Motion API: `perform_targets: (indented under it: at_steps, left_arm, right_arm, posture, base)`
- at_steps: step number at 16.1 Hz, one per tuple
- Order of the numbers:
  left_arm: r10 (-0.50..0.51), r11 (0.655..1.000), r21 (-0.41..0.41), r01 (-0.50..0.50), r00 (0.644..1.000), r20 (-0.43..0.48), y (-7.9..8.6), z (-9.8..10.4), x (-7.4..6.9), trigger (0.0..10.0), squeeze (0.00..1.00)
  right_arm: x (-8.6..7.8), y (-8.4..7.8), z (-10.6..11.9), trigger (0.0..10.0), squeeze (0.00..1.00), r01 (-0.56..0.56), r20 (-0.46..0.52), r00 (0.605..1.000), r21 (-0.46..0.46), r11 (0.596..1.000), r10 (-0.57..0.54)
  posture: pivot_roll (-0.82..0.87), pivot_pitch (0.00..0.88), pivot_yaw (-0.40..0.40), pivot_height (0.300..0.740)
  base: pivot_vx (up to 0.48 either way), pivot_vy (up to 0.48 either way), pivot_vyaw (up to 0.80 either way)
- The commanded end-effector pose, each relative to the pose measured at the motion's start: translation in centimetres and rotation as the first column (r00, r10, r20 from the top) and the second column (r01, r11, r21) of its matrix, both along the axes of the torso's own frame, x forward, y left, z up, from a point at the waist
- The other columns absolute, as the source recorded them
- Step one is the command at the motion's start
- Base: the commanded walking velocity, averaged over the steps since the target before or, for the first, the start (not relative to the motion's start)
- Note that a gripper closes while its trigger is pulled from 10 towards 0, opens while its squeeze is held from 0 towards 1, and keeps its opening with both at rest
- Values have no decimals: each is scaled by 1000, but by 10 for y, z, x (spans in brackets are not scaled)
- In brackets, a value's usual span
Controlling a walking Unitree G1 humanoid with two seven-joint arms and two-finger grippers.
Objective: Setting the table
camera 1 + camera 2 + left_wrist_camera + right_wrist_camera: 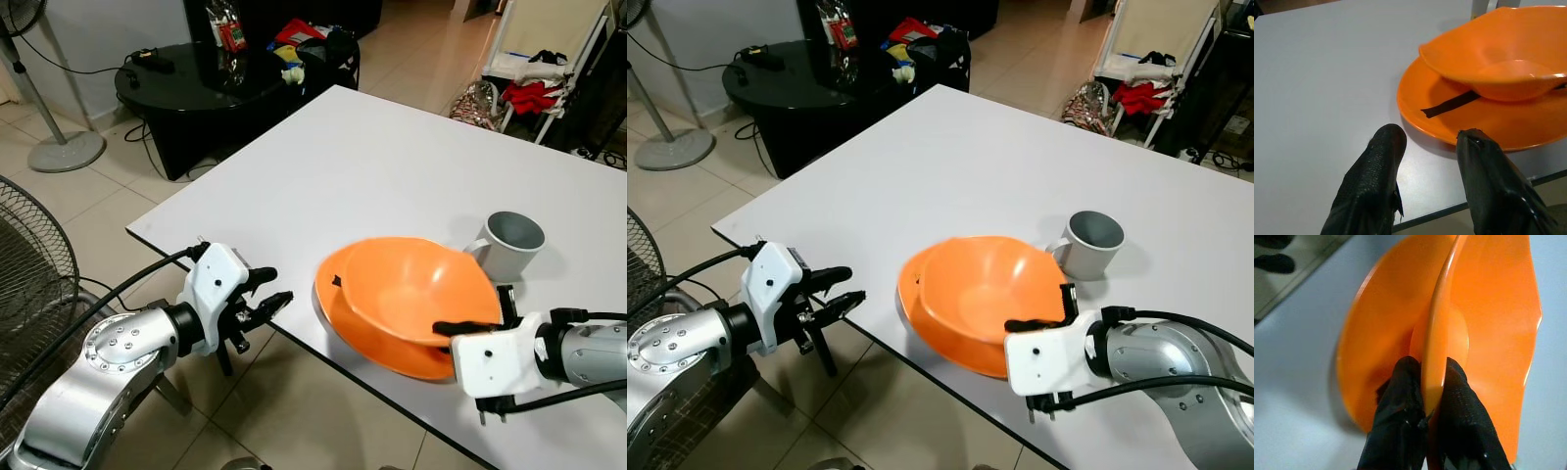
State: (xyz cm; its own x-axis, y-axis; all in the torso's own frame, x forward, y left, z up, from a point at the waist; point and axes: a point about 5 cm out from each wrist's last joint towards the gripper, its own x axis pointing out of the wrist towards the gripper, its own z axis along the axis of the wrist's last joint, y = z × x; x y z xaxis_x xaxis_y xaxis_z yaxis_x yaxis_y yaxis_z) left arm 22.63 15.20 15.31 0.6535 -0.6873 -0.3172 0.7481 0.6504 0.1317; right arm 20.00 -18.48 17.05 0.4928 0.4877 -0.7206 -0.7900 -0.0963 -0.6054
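Orange bowl (416, 289) sits tilted on an orange plate (338, 294) at the white table's (372, 166) near edge, left of a grey mug (509, 243). Right gripper (1427, 382) pinches the bowl's rim. Left gripper (263, 292) hovers empty and parted beside the plate. Likely next: let go of the bowl.

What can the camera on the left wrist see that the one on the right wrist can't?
The left wrist view alone shows a black strip lying on the plate. The right wrist view alone shows the right end effector pinching the bowl's rim. Both show the orange bowl, the orange plate under it and the white table.
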Motion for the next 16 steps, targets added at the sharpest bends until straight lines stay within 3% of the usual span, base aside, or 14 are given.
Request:
perform_targets:
  at_steps: [1, 5, 6, 7, 9, 10, 13, 16]
  left_arm:
    - [-13, 1000, 7, 13, 1000, 6, -1, 3, 0, 10000, 0]
    - [-17, 1000, 12, 17, 1000, 10, -1, 4, 1, 10000, 0]
    - [-17, 1000, 14, 17, 1000, 12, -1, 5, 2, 10000, 0]
    - [-16, 1000, 12, 16, 1000, 14, 0, 6, 2, 10000, 0]
    - [-15, 1000, 13, 15, 1000, 14, 0, 6, 2, 10000, 0]
    - [-17, 1000, 14, 16, 1000, 13, 0, 6, 2, 10000, 0]
    - [-17, 1000, 15, 17, 1000, 19, 2, 9, 4, 10000, 0]
    - [-21, 1000, 13, 21, 999, 24, 3, 11, 6, 10000, 0]
  right_arm:
    - [3, 4, 0, 0, 0, -7, 50, 999, 14, 1000, 7]
    - [11, 9, -14, 0, 0, 19, 118, 993, 47, 999, -24]
    - [9, 10, -19, 706, 0, 22, 127, 992, 36, 999, -26]
    - [9, 8, -24, 10000, 0, 24, 154, 988, 14, 1000, -25]
    - [9, 8, -30, 10000, 0, 33, 140, 989, 37, 999, -37]
    - [6, 11, -28, 10000, 1000, 35, 112, 993, 97, 995, -45]
    - [2, 14, -17, 10000, 1000, -9, 105, 994, 123, 992, -4]
    - [5, 11, 12, 10000, 1000, -51, 126, 991, 135, 990, 34]
  posture:
    - [-31, 0, 19, 740]
    - [-19, 0, 21, 740]
    - [-17, 0, 20, 740]
    - [-17, 0, 22, 740]
    - [-17, 0, 25, 740]
    - [-17, 0, 25, 740]
    - [-17, 0, 31, 740]
    - [-33, 0, 45, 740]
  base:
    - [0, 0, 0]
    - [0, 0, 0]
    - [0, 0, 0]
    - [0, 0, 0]
    - [0, 0, 0]
    - [0, 0, 0]
    - [0, 0, 0]
    - [0, 0, 0]
